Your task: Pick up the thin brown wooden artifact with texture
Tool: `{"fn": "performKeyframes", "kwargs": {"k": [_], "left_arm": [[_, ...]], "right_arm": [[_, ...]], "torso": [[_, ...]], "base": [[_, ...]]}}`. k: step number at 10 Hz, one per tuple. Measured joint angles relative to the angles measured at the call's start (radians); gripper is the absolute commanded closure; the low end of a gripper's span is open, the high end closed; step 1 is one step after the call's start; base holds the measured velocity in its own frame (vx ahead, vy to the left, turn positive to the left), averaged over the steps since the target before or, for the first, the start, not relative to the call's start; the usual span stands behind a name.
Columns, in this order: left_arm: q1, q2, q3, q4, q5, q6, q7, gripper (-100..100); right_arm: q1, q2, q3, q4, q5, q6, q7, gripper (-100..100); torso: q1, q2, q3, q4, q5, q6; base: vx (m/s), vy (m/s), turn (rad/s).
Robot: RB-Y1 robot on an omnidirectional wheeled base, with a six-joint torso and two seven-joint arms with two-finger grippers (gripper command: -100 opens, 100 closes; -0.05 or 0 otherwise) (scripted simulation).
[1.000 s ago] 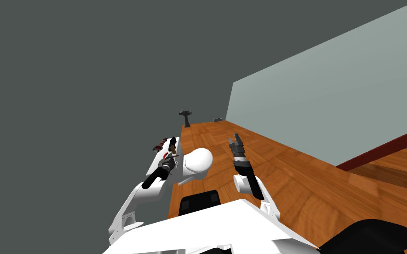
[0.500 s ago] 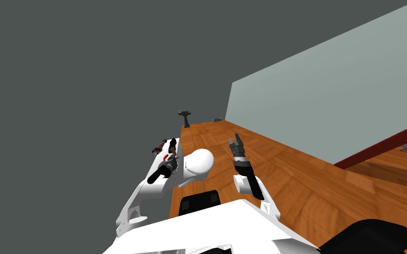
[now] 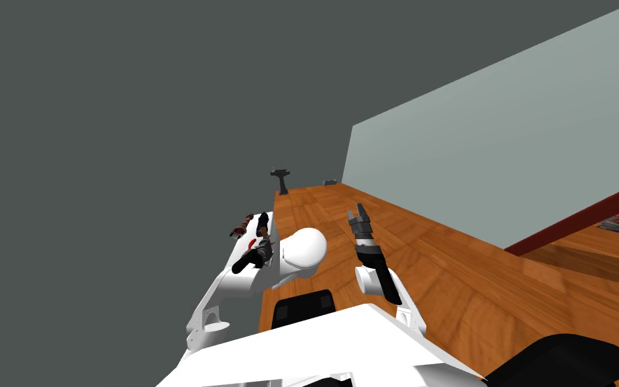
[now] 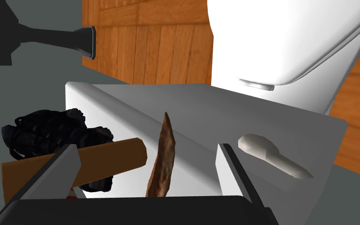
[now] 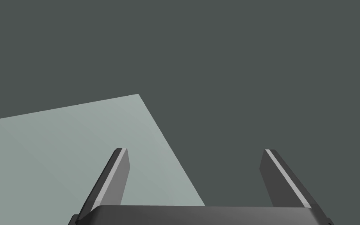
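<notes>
Hovering at a white toilet tank [image 4: 277, 129], my left gripper [image 4: 146, 146] stands spread, the thin brown artifact [image 4: 163, 152] lying between its fingers, a brown cylinder [image 4: 113, 158] just beside. My right gripper [image 5: 195, 150] is spread too.

Between the left gripper's [image 4: 146, 146] spread fingers stand the thin brown sliver [image 4: 163, 156] and the end of a brown rod [image 4: 113, 158], perhaps touching one finger. A black clump [image 4: 46, 131] backs it; a pale handle [image 4: 271, 156] flanks the other finger.

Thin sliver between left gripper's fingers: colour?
The sliver is mottled reddish brown; left wrist view shows it best.
</notes>
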Motion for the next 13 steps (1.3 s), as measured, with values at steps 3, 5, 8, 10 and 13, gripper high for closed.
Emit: {"fn": "performKeyframes", "kwargs": {"k": [3, 5, 8, 10, 13], "left_arm": [[-0.03, 0.009, -0.024, 0.015, 0.001, 0.08, 0.01, -100], [-0.04, 0.015, -0.034, 0.02, 0.004, 0.115, 0.014, -100], [-0.055, 0.022, -0.019, 0.042, 0.014, 0.115, 0.012, -100], [-0.102, 0.057, 0.042, 0.103, 0.068, 0.091, -0.004, -100], [-0.129, 0.07, 0.078, 0.169, 0.089, 0.067, -0.014, -100]], "right_arm": [[0.0, 0.0, 0.0, 0.0, 0.0, 0.0, 0.0, 0], [0.0, 0.0, 0.0, 0.0, 0.0, 0.0, 0.0, 0], [0.0, 0.0, 0.0, 0.0, 0.0, 0.0, 0.0, 0], [0.0, 0.0, 0.0, 0.0, 0.0, 0.0, 0.0, 0], [0.0, 0.0, 0.0, 0.0, 0.0, 0.0, 0.0, 0]], "torso": [[0.0, 0.0, 0.0, 0.0, 0.0, 0.0], [-0.001, 0.001, 0.0, 0.0, 0.0, 0.0], [-0.004, 0.005, 0.003, 0.001, -0.001, 0.0], [-0.006, 0.009, 0.005, 0.002, -0.001, 0.0], [-0.003, 0.008, 0.004, 0.0, -0.001, -0.001]], "base": [[0.045, 0.043, -0.029], [0.024, 0.022, -0.011], [-0.042, -0.021, -0.114], [-0.092, -0.053, -0.124], [-0.057, -0.034, -0.102]]}}
